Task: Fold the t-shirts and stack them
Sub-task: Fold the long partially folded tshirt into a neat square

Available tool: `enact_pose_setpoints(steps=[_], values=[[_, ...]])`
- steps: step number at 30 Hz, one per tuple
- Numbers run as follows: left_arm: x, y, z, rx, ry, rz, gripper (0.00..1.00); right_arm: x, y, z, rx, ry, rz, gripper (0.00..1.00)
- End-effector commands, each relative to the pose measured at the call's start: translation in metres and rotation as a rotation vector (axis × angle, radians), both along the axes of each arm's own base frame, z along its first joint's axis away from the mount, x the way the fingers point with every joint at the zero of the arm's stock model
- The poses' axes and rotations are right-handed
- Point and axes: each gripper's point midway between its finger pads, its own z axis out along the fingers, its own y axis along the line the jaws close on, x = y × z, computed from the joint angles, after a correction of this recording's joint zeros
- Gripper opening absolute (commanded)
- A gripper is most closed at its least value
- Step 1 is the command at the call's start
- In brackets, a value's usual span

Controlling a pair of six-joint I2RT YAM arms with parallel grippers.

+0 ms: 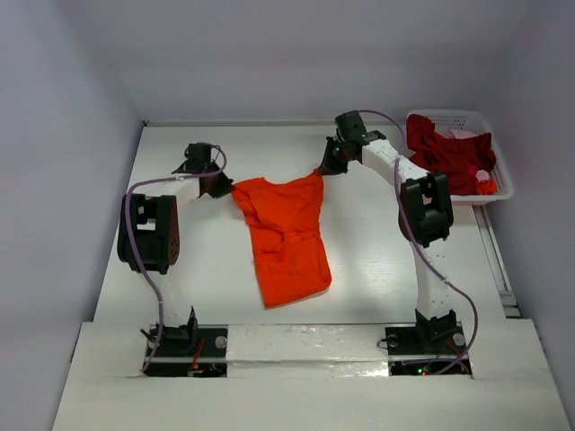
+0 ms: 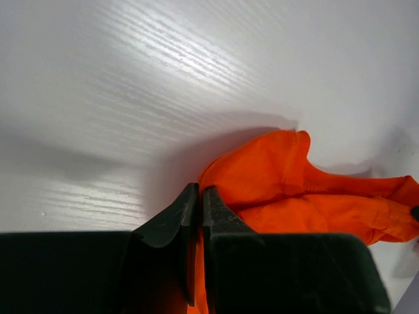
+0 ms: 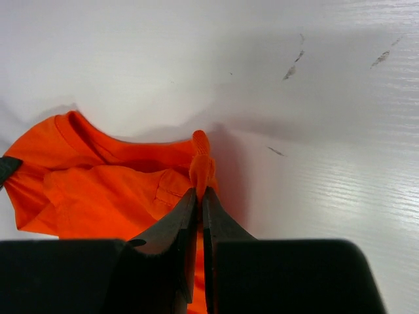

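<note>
**Both grippers pinch the orange shirt's far corners**

Your left gripper (image 1: 225, 186) is clamped on one far corner of the orange shirt (image 1: 286, 235). In the left wrist view its fingers meet with a sliver of orange cloth caught between them. Your right gripper (image 1: 325, 169) is closed on the opposite far corner, with a small bunch of cloth poking out past its tips.

Your left arm bends back at the elbow, and its forearm reaches forward and inward. Your right arm stands tall, and its forearm stretches away and to the left.

The shirt's far edge spans the two grippers. The rest trails toward the arm bases on the white table (image 1: 386, 260). Dark red shirts (image 1: 445, 154) lie heaped in the basket (image 1: 503, 184) at the far right.
</note>
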Motion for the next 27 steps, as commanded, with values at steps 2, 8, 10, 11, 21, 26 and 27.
enact_pose_setpoints(steps=[2,8,10,11,21,26,27], values=[[0.018,0.002,0.035,0.013,-0.085,-0.008,0.00,0.015,0.008,0.044,0.031,-0.101,0.007,0.00],[0.030,-0.001,0.034,0.006,-0.083,-0.021,0.00,0.024,0.004,0.045,0.028,-0.100,-0.006,0.00],[0.036,-0.002,0.033,0.005,-0.083,-0.021,0.00,0.027,-0.001,0.046,0.030,-0.102,-0.019,0.00],[0.038,-0.002,0.033,0.005,-0.084,-0.023,0.00,0.027,-0.002,0.046,0.029,-0.102,-0.021,0.00],[0.067,-0.006,0.028,0.012,-0.078,-0.044,0.00,0.034,-0.011,0.039,0.027,-0.094,-0.050,0.00],[0.080,-0.005,0.024,-0.009,-0.078,-0.039,0.00,0.038,-0.016,0.035,0.024,-0.087,-0.064,0.00],[0.084,-0.006,0.028,-0.015,-0.089,-0.040,0.00,0.039,-0.015,0.036,0.027,-0.090,-0.062,0.00]])
